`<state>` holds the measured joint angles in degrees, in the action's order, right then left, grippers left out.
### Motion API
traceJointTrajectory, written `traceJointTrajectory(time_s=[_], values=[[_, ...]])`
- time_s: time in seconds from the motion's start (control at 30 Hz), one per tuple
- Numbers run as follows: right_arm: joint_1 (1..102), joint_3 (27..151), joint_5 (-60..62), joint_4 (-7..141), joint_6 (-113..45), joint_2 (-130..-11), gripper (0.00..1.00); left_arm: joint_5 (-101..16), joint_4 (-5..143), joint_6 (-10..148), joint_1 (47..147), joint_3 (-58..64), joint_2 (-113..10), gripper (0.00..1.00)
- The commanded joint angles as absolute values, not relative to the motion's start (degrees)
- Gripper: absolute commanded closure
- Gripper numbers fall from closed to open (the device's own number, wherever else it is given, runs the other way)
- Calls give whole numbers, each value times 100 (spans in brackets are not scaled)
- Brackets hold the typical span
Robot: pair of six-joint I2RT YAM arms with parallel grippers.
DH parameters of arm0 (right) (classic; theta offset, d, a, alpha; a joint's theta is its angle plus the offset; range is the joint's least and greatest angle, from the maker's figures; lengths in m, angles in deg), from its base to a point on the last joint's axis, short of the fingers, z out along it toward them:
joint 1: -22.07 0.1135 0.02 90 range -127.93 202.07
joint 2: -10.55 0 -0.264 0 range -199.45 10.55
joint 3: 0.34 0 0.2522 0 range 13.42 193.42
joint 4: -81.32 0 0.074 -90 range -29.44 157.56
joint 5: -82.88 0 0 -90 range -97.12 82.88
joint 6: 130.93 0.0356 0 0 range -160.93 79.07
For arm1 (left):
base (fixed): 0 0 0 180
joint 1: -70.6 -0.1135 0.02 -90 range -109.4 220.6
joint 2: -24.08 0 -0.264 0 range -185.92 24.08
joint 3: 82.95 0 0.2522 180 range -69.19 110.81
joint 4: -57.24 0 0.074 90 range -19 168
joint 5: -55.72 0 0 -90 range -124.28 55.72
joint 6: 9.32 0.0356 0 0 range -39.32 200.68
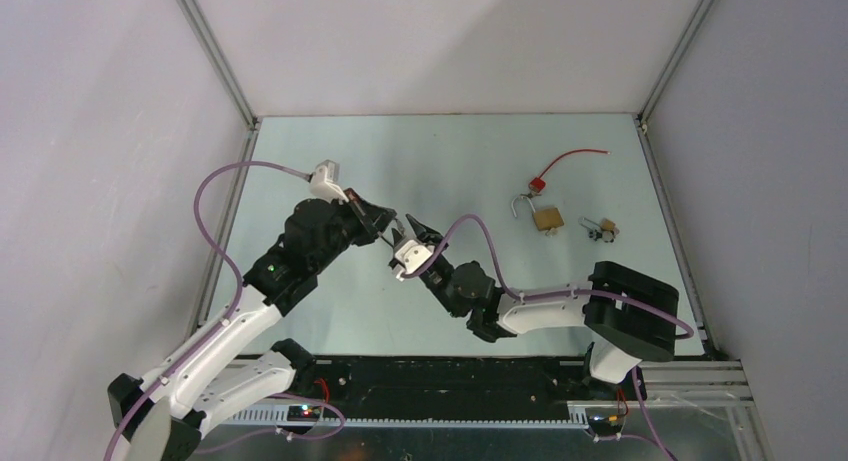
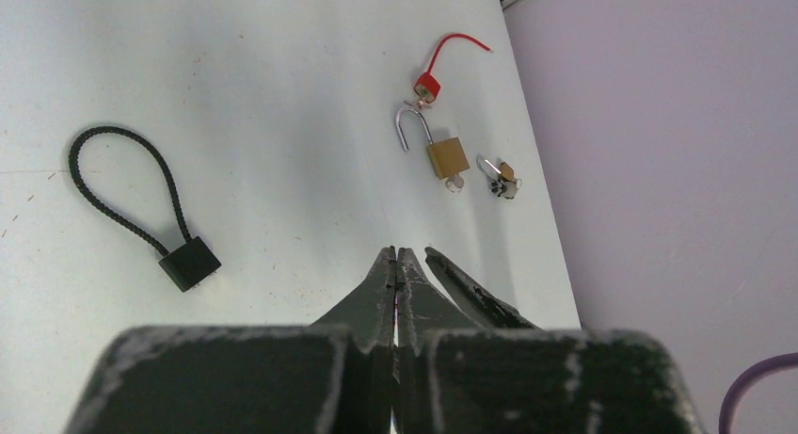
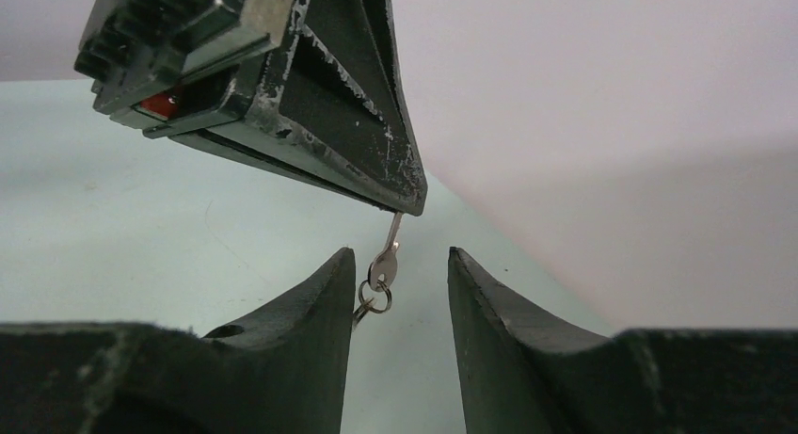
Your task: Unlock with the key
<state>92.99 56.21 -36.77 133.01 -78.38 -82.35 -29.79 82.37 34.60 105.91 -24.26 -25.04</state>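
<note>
My left jaws were shut flat on a small silver key [image 3: 384,265], gripped by the blade end. Its bow hung below the tips with a wire ring [image 3: 375,297] through it. My right jaws stood open, one on each side of the hanging bow and holding nothing. The ring lay just beside one jaw; I could not tell whether it touched.

The blade was hidden inside the left jaws, so its cut could not be read. From the left wrist the key was not visible at all, and in the overhead view it was too small to make out.

The brass padlock [image 2: 448,157] lay on the tabletop [image 1: 330,156] at the far right, well apart from both jaws, its shackle [image 2: 411,128] swung open. A red tag [image 2: 428,84] on a red cable touched the shackle, a small key bunch [image 2: 499,177] lay just beside the body, and a black cord loop [image 2: 141,208] lay well to the left.
</note>
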Motion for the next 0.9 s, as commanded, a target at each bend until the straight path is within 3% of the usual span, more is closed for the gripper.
traceJointTrajectory(time_s=[0.0,0.23,0.43,0.53,0.63,0.77,0.87], values=[[9404,5816,-3851,13607,-7971,-8306,56,-2757,8247,3425,10650,-2175,-2412,100],[9434,5858,-3868,13513,-8000,-8360,65,-2734,8301,3376,10659,-2172,-2356,100],[9446,5892,-3928,13476,-8010,-8395,83,-2725,8335,3346,10653,-2147,-2335,100],[9453,5895,-3964,13454,-7969,-8388,99,-2752,8335,3350,10650,-2131,-2334,100],[9447,5895,-3922,13309,-7763,-8255,100,-2753,8332,3454,10652,-2090,-2302,99],[9391,5895,-3685,12725,-7217,-7890,100,-2700,8330,3790,10648,-2025,-2188,85],[9273,5886,-3346,12246,-6660,-7461,100,-2674,8323,4207,10634,-1965,-2075,68]])
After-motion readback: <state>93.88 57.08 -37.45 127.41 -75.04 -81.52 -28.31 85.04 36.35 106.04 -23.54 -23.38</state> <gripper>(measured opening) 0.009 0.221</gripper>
